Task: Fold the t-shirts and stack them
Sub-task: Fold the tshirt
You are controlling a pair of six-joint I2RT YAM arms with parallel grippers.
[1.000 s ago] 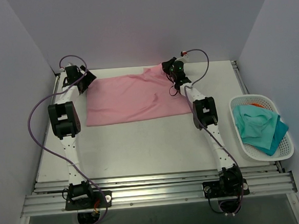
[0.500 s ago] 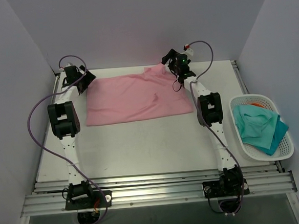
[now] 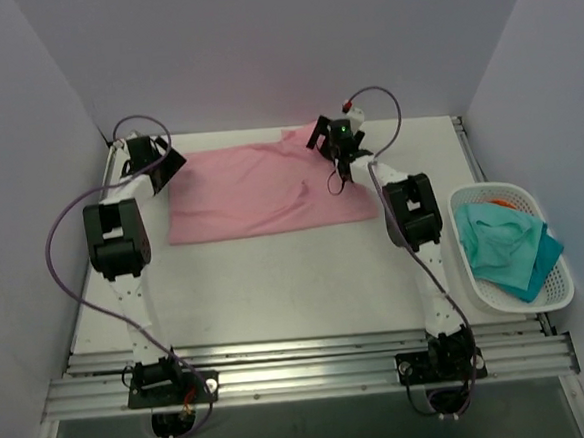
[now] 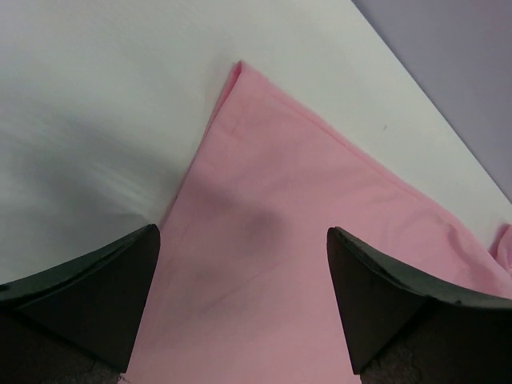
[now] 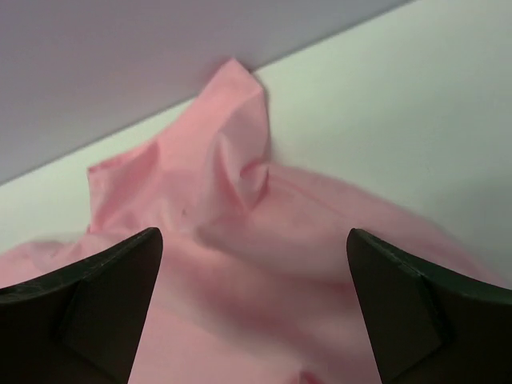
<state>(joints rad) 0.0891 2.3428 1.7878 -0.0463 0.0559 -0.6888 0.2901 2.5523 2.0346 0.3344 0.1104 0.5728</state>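
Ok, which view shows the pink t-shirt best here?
The top external view: it alone shows the whole pink t-shirt, spread across the far side of the table. The left wrist view catches only its left edge and a corner; the right wrist view only its rumpled far right corner.

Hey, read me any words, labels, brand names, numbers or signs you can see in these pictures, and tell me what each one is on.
No readable text in any view.
The pink t-shirt is plain: no print, no visible tag.
The white basket and the teal cloth in it show no lettering.
Any markings on the left arm or the right arm are too small to read.
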